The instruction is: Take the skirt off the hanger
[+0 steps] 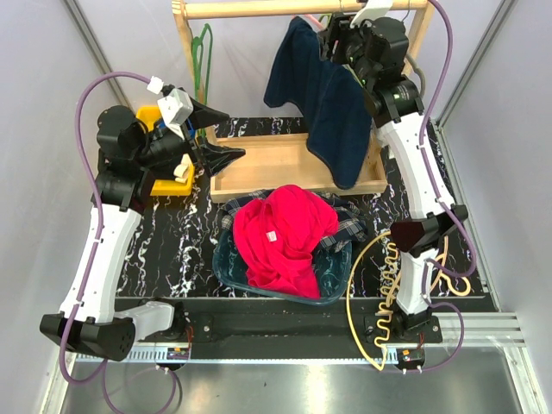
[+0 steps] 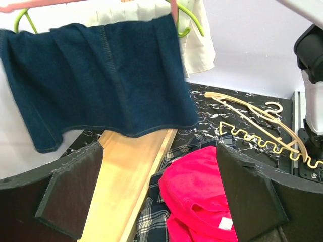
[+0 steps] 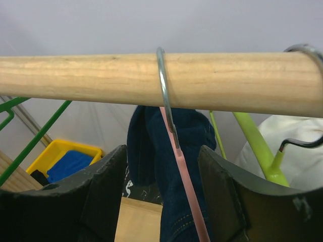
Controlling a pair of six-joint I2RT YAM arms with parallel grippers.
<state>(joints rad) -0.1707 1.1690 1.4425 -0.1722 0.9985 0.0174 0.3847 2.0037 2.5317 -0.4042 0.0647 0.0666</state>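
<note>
I see the skirt (image 1: 332, 112) on the hanger (image 3: 184, 176), hooked over the rail (image 3: 75, 75), above the tray (image 1: 259, 177) and behind the basket (image 1: 222, 261).

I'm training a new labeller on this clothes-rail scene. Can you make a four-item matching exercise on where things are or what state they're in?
Things:
1. skirt
2. red T-shirt
3. wooden tray
4. left gripper

Place or state:
A. open, holding nothing
B. heaped in the basket
C. hanging from the wooden rail
D. flat on the table, below the rail

Pairs: 1-C, 2-B, 3-D, 4-A
</note>
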